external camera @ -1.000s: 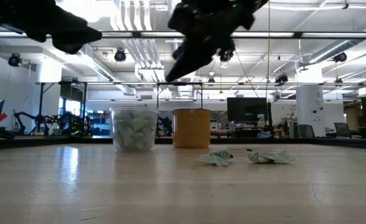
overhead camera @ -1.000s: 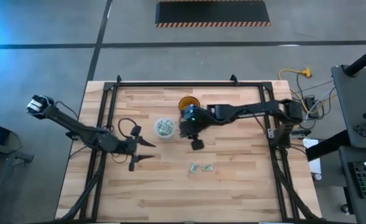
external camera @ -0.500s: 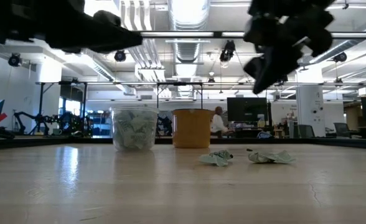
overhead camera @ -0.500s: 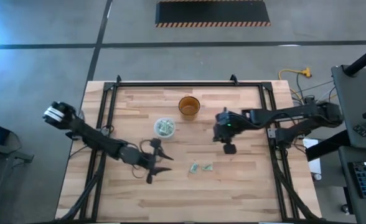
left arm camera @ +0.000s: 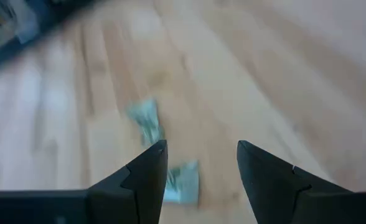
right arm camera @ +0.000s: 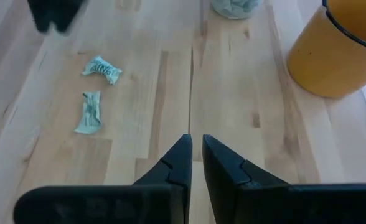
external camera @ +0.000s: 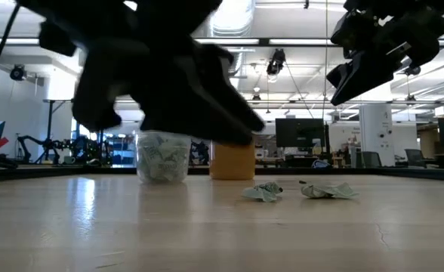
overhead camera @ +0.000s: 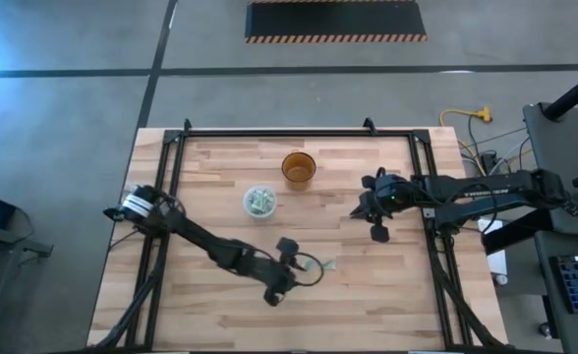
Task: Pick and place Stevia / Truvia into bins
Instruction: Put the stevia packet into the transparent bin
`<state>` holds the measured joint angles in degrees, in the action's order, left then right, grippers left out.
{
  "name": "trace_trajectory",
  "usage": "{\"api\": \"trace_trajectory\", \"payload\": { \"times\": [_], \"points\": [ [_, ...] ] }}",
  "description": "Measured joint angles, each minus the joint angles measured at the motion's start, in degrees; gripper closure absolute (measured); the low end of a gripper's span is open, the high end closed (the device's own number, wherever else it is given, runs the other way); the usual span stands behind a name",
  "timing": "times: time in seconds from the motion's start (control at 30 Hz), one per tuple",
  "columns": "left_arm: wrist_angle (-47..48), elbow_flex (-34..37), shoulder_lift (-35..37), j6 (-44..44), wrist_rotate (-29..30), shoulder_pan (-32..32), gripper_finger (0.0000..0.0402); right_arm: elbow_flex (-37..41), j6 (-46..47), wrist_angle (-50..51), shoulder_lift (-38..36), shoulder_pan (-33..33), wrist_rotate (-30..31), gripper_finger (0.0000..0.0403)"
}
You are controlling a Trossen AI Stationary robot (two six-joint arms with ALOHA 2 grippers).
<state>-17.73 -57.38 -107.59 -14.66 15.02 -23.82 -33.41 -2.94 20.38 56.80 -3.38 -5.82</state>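
Your left pincer [overhead camera: 281,288] has swung across the bench [overhead camera: 220,315] and now hangs over the two loose sachets [overhead camera: 320,265]. A moment ago it was back near the clear cup [overhead camera: 260,203]. Its fingers are partly open, and in the left wrist view the sachets lie just past the fingertips [left arm camera: 152,163], one of them half hidden behind a finger. Nothing is pinched yet.

Your right pincer [overhead camera: 377,232] has pulled away from the cups and now sits by the right side of the bench, up off the wood. Its fingers are pressed almost together and they hold nothing.

The clear cup already has a pile of sachets inside. The amber cup [overhead camera: 298,168] stands just behind it. Only these two crumpled sachets are left lying on the wood, close to each other.

So the job looks nearly done. Next you will likely need to lower the left pincer onto one sachet and close.
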Motion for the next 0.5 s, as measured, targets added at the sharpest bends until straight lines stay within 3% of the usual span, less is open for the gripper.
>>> {"api": "trace_trajectory", "payload": {
  "times": [0.2,0.5],
  "points": [
    [7.15,-6.02,-4.15,7.76,-0.01,2.81,0.0224,0.87,0.00,-0.72,-0.70,0.00,0.00,0.0371],
    [8.44,-5.73,-4.35,18.74,-2.75,5.89,0.0224,0.94,-0.17,-2.66,-0.02,0.00,-0.02,0.0371]
  ]
}}
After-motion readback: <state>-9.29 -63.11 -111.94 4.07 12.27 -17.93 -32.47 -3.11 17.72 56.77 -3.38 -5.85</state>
